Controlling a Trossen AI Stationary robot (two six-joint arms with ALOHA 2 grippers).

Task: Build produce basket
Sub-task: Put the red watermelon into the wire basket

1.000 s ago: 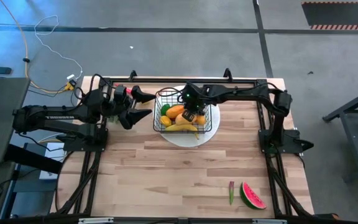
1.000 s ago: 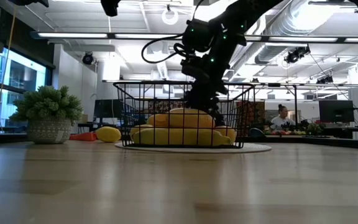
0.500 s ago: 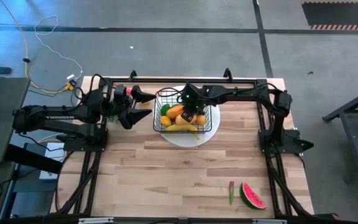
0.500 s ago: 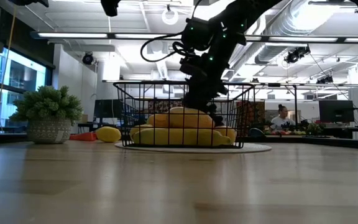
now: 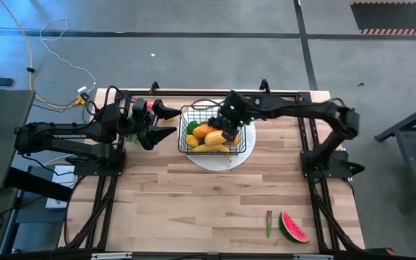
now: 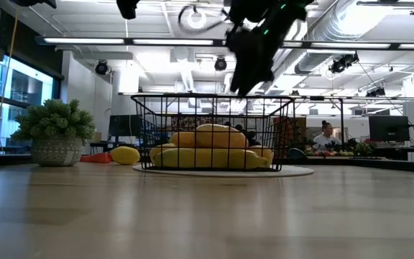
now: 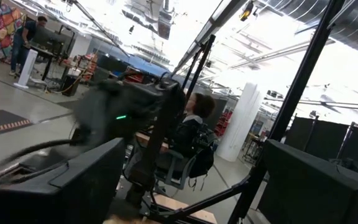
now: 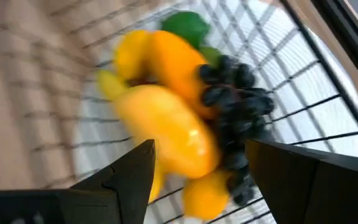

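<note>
Above, right end effector point(image 8: 197, 180) open over basket point(image 5: 191, 141).

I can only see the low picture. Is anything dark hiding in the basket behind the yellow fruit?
Observer: Yes, dark grapes lie in the basket, against an orange mango.
Operator: Is all the fruit in there now?
Observer: No. A watermelon slice lies on the table at its near right corner, far from the basket.
Operator: Is the claw above the basket carrying something?
Observer: No, the right gripper is open and empty.
</note>
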